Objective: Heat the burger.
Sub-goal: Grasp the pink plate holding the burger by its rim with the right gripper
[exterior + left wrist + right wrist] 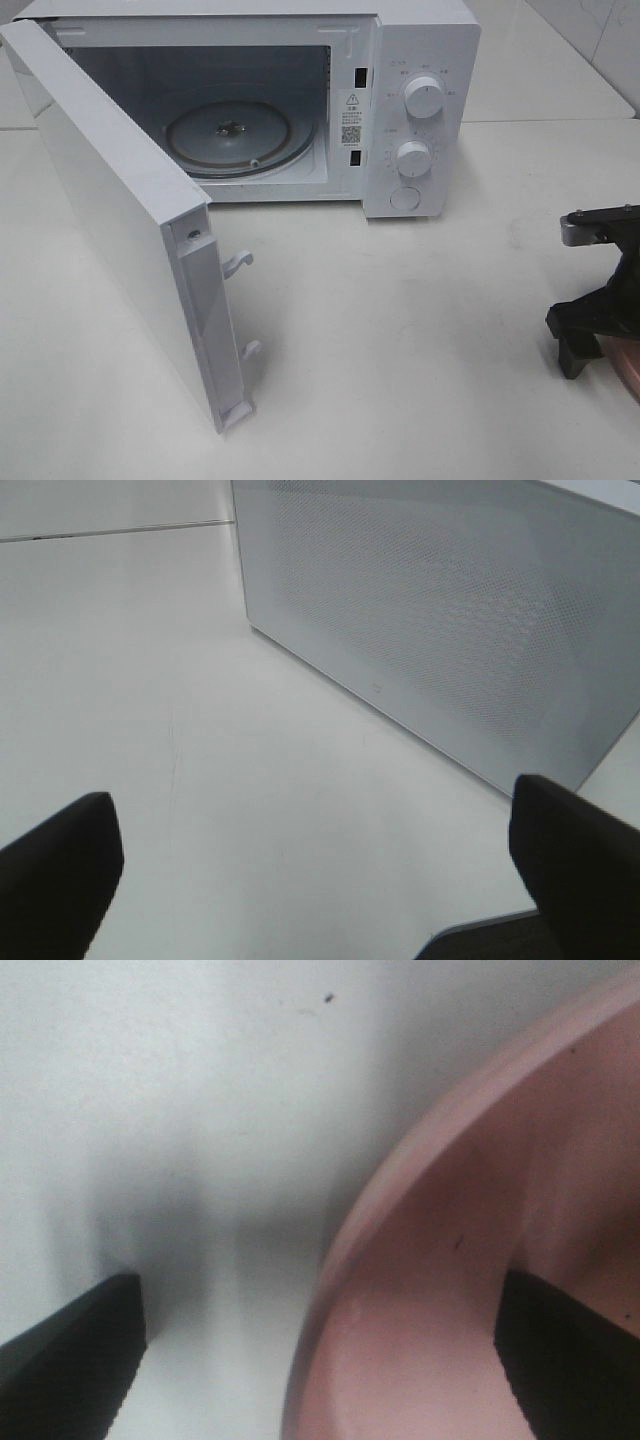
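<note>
Pink plate rim sits between my right claw's wide-spread fingers, one inside it and one over the table, to the right of the microwave and well apart from it. The microwave's door stands wide open, and a glass turntable lies inside. My left claw, also wide and holding nothing, hovers beside that door's outer face. I cannot see the burger.

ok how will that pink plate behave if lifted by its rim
The pink plate looks rigid, so it likely won't flex. Its smooth rim may slip in the open right gripper. Held by one edge, it probably tilts.
</note>
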{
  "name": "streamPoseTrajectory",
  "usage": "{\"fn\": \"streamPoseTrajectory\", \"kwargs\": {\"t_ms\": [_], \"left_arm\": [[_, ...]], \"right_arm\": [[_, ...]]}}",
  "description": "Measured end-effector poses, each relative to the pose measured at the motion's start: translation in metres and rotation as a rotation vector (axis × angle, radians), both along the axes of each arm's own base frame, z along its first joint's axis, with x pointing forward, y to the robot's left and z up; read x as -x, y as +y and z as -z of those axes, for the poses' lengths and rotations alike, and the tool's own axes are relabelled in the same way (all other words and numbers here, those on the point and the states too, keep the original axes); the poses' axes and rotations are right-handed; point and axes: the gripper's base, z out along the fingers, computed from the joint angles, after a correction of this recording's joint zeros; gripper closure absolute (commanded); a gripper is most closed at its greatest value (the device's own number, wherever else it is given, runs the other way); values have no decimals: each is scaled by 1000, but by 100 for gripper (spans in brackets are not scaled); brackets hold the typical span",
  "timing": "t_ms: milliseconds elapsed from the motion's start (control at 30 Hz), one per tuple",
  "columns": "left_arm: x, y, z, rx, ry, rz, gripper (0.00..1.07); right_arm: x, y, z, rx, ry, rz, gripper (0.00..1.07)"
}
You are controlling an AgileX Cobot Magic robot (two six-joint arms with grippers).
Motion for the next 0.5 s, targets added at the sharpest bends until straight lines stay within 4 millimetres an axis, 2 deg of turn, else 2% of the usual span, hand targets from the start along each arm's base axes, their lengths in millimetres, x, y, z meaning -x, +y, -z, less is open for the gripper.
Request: {"fn": "streamPoseTrajectory", "kwargs": {"t_ms": [100, 133, 167, 200, 233, 267, 300, 333, 367, 400, 433, 467, 500], "left_arm": [[0, 0, 0, 0, 0, 0, 9], [0, 0, 0, 0, 0, 0, 9], [0, 0, 0, 0, 0, 0, 9], [0, 0, 0, 0, 0, 0, 9], [0, 0, 0, 0, 0, 0, 9], [0, 0, 0, 0, 0, 0, 9], [0, 0, 0, 0, 0, 0, 9], [0, 0, 0, 0, 0, 0, 9], [0, 0, 0, 0, 0, 0, 9], [0, 0, 0, 0, 0, 0, 9], [0, 0, 0, 0, 0, 0, 9], [0, 0, 0, 0, 0, 0, 9], [0, 0, 0, 0, 0, 0, 9]], "right_arm": [[0, 0, 0, -2, 1, 3, 22], [0, 0, 1, -5, 2, 7, 30], [0, 0, 1, -5, 2, 7, 30], [0, 0, 1, -5, 2, 7, 35], [0, 0, 1, -4, 2, 6, 46], [0, 0, 1, -4, 2, 6, 46], [0, 0, 1, 1, 2, -1, 61], [0, 0, 1, 1, 2, -1, 61], [0, 0, 1, 4, 6, -4, 68], [1, -1, 0, 11, 12, -11, 83], [1, -1, 0, 11, 12, -11, 83], [1, -2, 0, 14, 20, -12, 91], [1, -1, 0, 13, 23, -5, 105]]}}
